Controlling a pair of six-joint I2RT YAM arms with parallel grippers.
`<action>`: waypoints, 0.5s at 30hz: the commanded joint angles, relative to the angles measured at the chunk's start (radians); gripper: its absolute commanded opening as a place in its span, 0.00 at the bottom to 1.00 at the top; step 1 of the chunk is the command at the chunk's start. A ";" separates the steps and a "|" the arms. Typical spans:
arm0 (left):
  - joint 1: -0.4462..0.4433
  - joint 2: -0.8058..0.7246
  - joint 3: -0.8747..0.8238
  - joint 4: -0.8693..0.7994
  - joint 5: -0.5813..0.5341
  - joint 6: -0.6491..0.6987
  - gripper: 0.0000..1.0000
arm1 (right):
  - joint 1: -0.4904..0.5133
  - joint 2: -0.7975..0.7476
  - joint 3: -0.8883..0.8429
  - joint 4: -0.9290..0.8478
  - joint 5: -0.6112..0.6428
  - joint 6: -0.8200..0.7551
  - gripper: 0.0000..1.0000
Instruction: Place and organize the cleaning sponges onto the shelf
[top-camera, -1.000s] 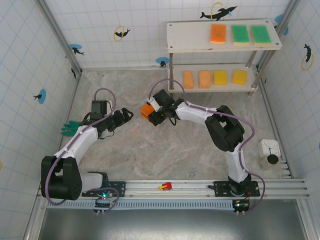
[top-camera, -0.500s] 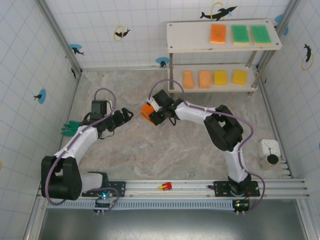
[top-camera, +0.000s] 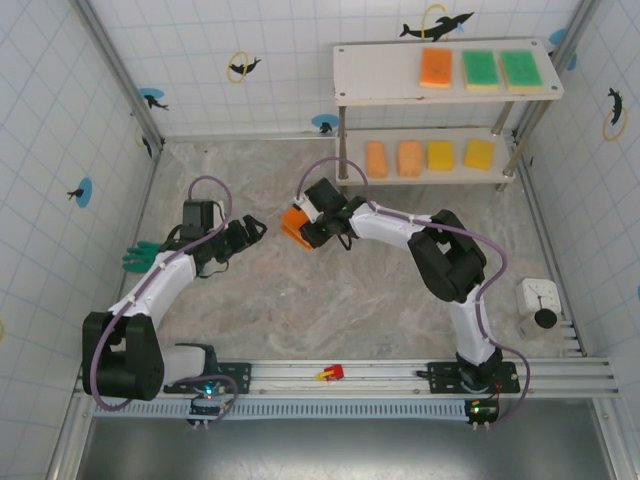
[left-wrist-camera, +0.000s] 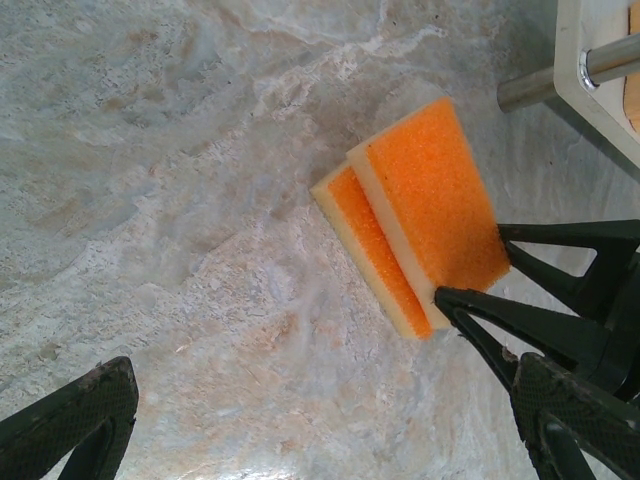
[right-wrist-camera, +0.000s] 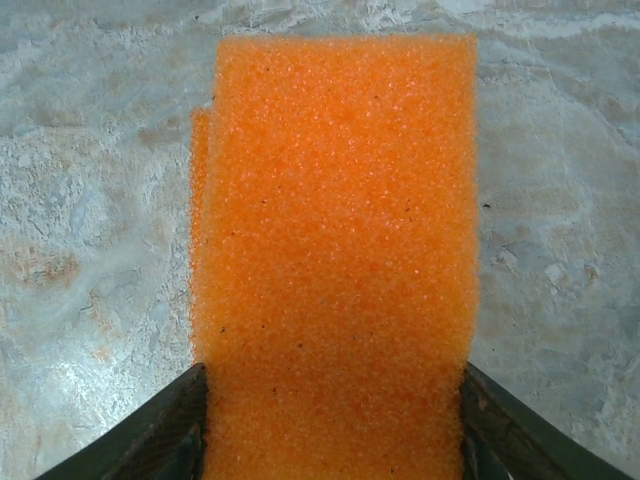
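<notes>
My right claw (top-camera: 306, 228) is clamped on one end of an orange sponge (top-camera: 292, 220) over the middle of the table (top-camera: 330, 310), near and left of the shelf (top-camera: 380, 78). I cannot tell whether the sponge touches the table. My left claw (top-camera: 256, 229) sits just left of it, jaws spread wide and empty. The top-board sponges (top-camera: 480, 68) are one orange and two green. The lower-board sponges (top-camera: 409, 157) are two orange and two yellow.

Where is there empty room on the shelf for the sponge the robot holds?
The top board is bare from its left edge to its orange sponge, likely room for the held sponge. The lower board is crowded: four sponges fill its row.
</notes>
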 joint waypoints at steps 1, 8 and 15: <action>0.006 0.005 -0.006 0.021 0.005 -0.008 0.97 | 0.008 0.016 0.041 -0.016 0.006 0.001 0.59; 0.007 0.005 -0.008 0.023 0.007 -0.007 0.97 | 0.009 0.016 0.046 -0.028 0.000 0.004 0.56; 0.007 0.004 -0.011 0.026 0.008 -0.007 0.97 | 0.009 0.019 0.052 -0.038 0.000 0.009 0.64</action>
